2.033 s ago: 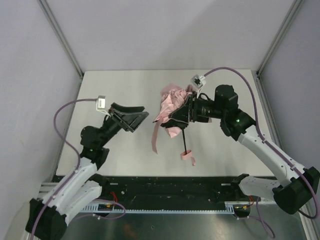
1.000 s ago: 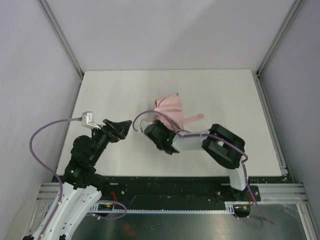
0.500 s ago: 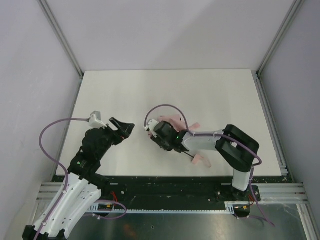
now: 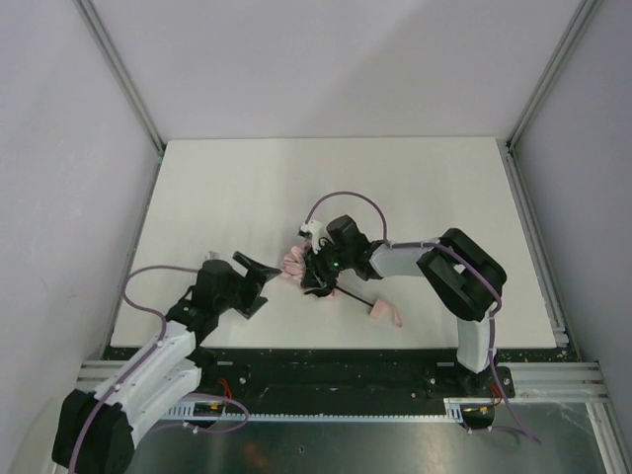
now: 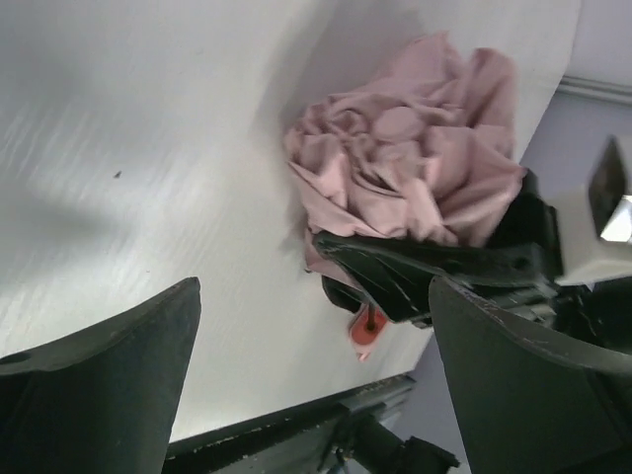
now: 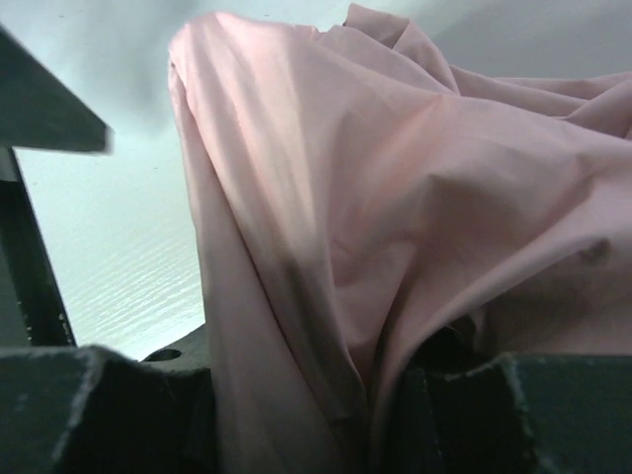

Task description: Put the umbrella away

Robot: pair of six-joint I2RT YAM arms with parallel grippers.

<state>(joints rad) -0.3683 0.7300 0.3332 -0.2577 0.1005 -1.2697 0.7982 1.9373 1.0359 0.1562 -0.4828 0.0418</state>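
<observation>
Table: white.
Umbrella: found at the front middle, pink canopy bunched, black shaft and pink handle pointed right.
Right gripper: clamped on the canopy (fabric seen between its fingers).
Left gripper: spread wide, held just beside the canopy.

Top view was evenly lit from overhead and sharp, with only soft, short shadows on the white counter. Left wrist showed streaky glare on the counter, a grey shadow beside the umbrella, and the left tool dark and soft. Right wrist: fabric very close, slightly blurred; right tool underexposed, nearly black.
</observation>
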